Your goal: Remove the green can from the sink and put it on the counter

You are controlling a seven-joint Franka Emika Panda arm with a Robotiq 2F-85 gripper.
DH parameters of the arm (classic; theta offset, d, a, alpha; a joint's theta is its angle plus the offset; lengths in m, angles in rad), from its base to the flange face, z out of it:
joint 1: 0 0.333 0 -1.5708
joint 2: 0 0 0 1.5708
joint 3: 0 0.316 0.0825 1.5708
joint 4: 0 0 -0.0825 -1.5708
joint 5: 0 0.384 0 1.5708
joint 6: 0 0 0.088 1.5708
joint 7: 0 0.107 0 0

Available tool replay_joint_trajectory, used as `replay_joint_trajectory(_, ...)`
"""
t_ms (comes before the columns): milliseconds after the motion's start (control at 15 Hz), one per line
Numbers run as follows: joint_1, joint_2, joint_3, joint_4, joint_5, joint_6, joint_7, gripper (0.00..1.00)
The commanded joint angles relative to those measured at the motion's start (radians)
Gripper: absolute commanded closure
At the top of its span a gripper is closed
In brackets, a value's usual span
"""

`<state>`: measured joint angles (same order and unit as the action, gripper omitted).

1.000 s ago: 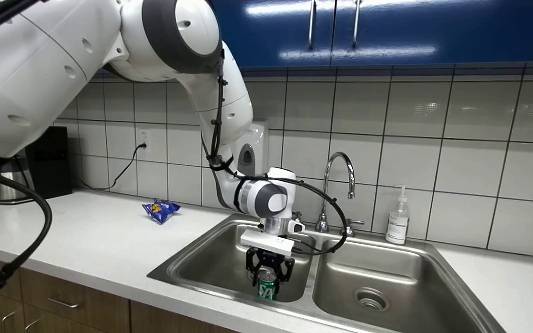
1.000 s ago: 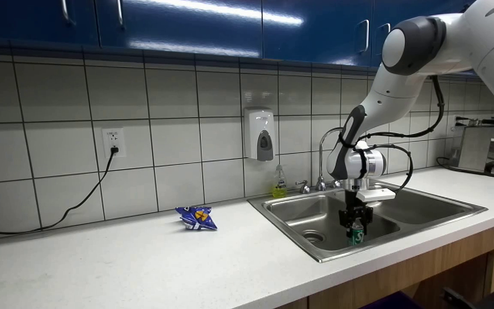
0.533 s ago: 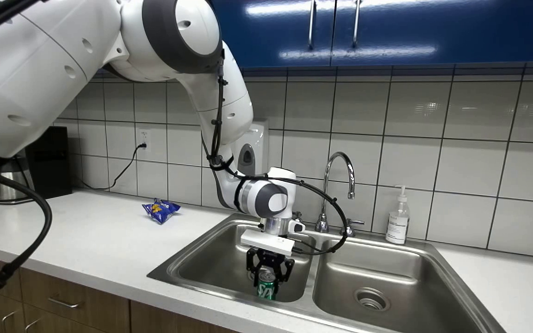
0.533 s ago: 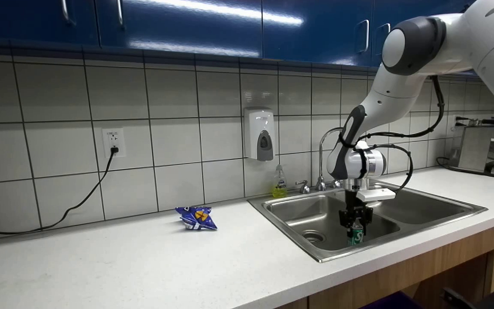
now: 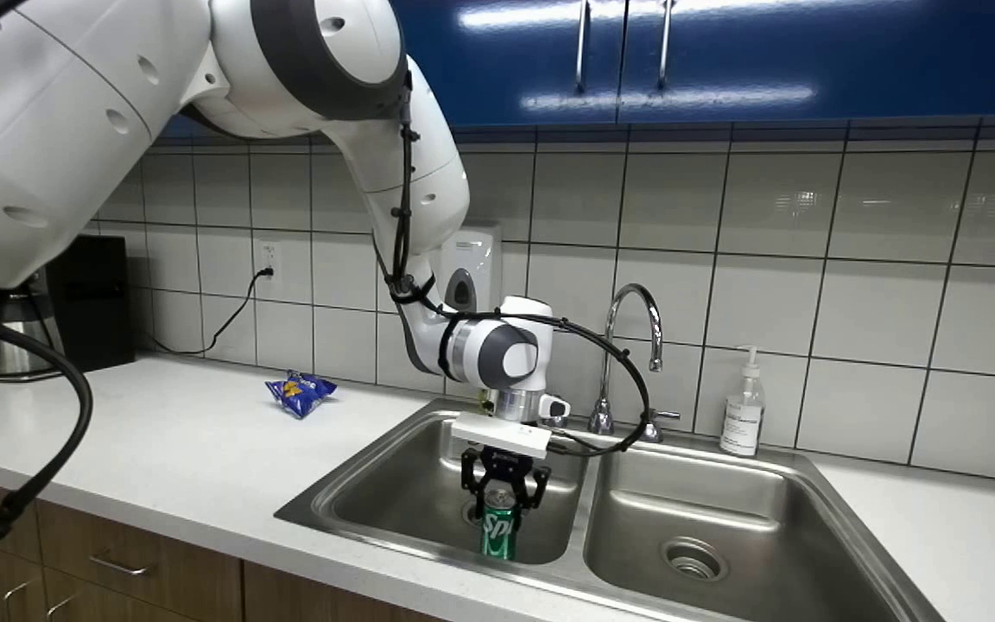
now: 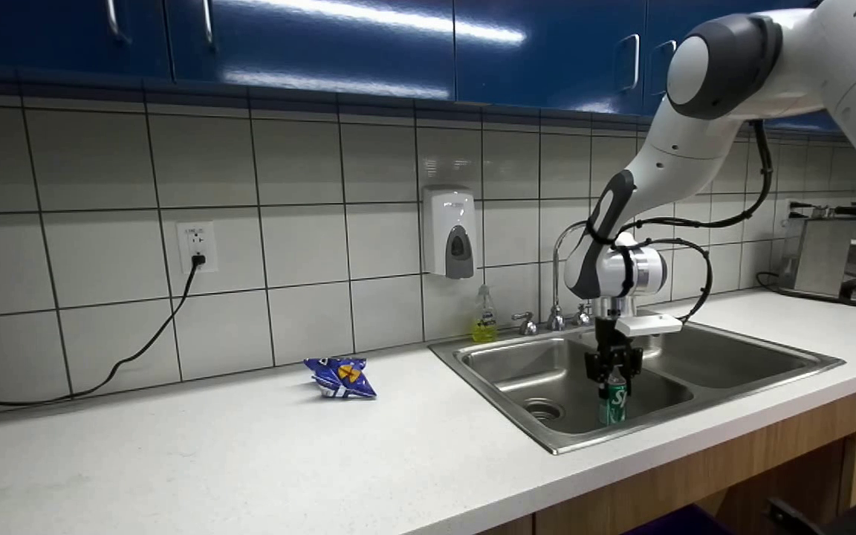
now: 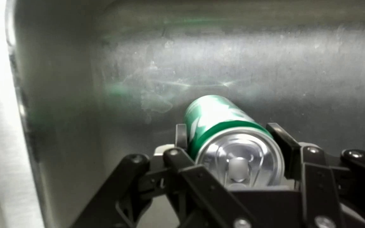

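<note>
Wooden drawers [image 5: 169,561] sit below the near edge of a white counter [image 5: 161,432]. In the near part of the left basin [image 5: 394,510] of a steel sink [image 5: 312,510], a black gripper [image 5: 498,510] clasps an upright green can [image 5: 498,537] between its two fingers [image 7: 181,136]; whether the can touches the bottom cannot be told. A blue snack bag [image 5: 301,393] lies farther back, left of the sink. At the far rim rises a chrome faucet [image 5: 655,337], a pump bottle [image 5: 742,415] to its right. Beyond, a white dispenser [image 6: 450,232] hangs on the tiled wall [image 5: 877,311] under blue cabinets [image 5: 808,60].
</note>
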<state>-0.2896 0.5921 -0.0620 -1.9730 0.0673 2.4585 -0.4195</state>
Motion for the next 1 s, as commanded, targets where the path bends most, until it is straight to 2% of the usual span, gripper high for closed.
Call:
replay_joint_trajectory(0,0.004,-0.103,0.001,-0.031,-0.029,-0.076,0.007,0.61)
replay_joint_trajectory(467,0.040,-0.238,-0.001,-0.074,-0.039,-0.156,0.009,0.61)
replay_joint_trajectory(933,0.130,-0.417,0.011,-0.179,-0.086,-0.185,0.008,0.61)
